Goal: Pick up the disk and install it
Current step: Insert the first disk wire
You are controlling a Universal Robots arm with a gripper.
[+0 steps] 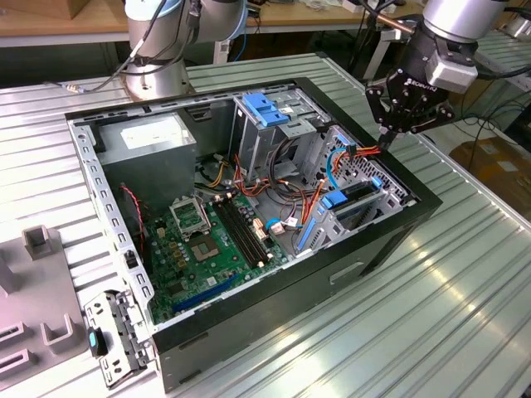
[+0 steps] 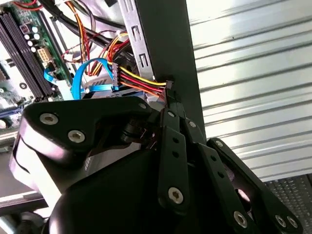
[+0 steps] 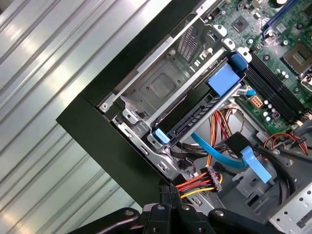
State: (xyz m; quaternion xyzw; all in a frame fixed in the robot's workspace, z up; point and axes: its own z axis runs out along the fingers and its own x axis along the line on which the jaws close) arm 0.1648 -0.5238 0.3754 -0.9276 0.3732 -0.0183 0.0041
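The tool (image 1: 387, 138) is squeezed shut on the end of the power cable (image 3: 195, 184), and the disk (image 3: 192, 117) sits in the cage (image 3: 161, 90) just below the tool, its long side along the case (image 3: 107, 141) wall.

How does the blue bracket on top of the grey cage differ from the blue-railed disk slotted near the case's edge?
The bracket lies flat and exposed on top; the disk sits edge-up inside a bay. The bracket is all blue; the disk shows a dark edge between blue ends. Both carry bright blue plastic.
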